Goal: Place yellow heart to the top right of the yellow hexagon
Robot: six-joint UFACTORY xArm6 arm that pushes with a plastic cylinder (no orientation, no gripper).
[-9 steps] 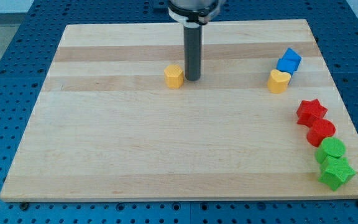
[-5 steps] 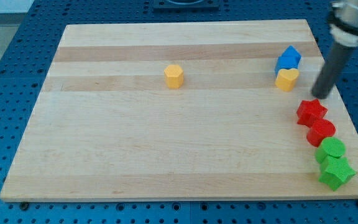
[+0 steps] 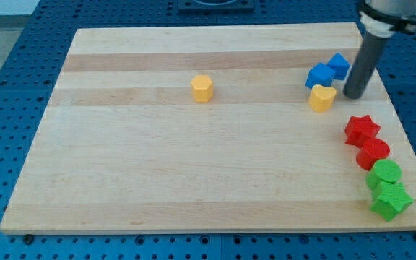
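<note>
While my tip (image 3: pixel 353 95) is set on the wooden board (image 3: pixel 157 173), touching no block and holding nothing, the yellow heart (image 3: pixel 323 97) is seen just to its left, below two blue blocks (image 3: pixel 327 71), well right of the yellow hexagon (image 3: pixel 202 88).

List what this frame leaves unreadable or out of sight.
- Camera view: the rod's upper part and the arm are cut off by the top edge.
- Rod hides part of the board.
</note>
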